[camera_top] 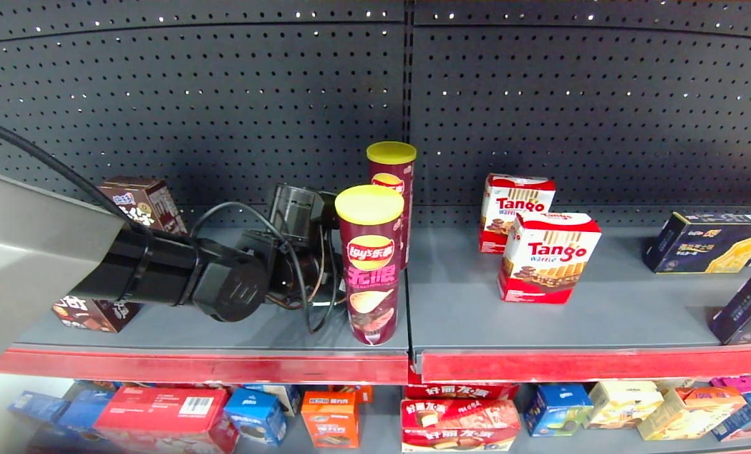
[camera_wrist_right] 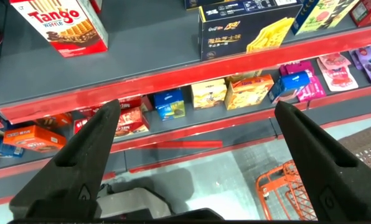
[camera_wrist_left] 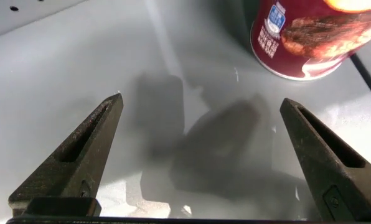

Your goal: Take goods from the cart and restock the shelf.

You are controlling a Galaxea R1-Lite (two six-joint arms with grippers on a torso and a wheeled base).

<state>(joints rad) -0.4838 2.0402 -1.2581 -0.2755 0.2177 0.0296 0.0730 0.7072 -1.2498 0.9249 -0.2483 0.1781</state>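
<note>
In the head view, the left arm (camera_top: 161,271) is stretching in from the left over the grey shelf (camera_top: 476,302), its wrist sitting just beside the front can (camera_top: 371,265). That yellow-lidded can is standing upright near the shelf's red edge (camera_top: 539,364), and the back can (camera_top: 391,189) is standing upright close behind it. To the right, 2 wafer boxes (camera_top: 548,255) are standing upright, 1 behind the other. 2 brown boxes (camera_top: 145,205) are sitting on the left, partly hidden by the arm, and dark blue boxes (camera_top: 706,243) are lying at the far right. More boxes are filling the lower shelf (camera_top: 381,416).

In the left wrist view, the left gripper (camera_wrist_left: 201,102) is hanging just above the bare shelf surface (camera_wrist_left: 79,74) with its jaws spread wide and nothing between them. The bottom of 1 red can (camera_wrist_left: 310,37) is standing ahead of the fingertips, apart from them; which of the 2 cans it is, I cannot tell.

In the right wrist view, the right gripper (camera_wrist_right: 196,107) is also gaping wide and holding nothing, hanging well away from the shelf front. Beyond it, a corner of the orange cart (camera_wrist_right: 291,193) is showing on the floor.
</note>
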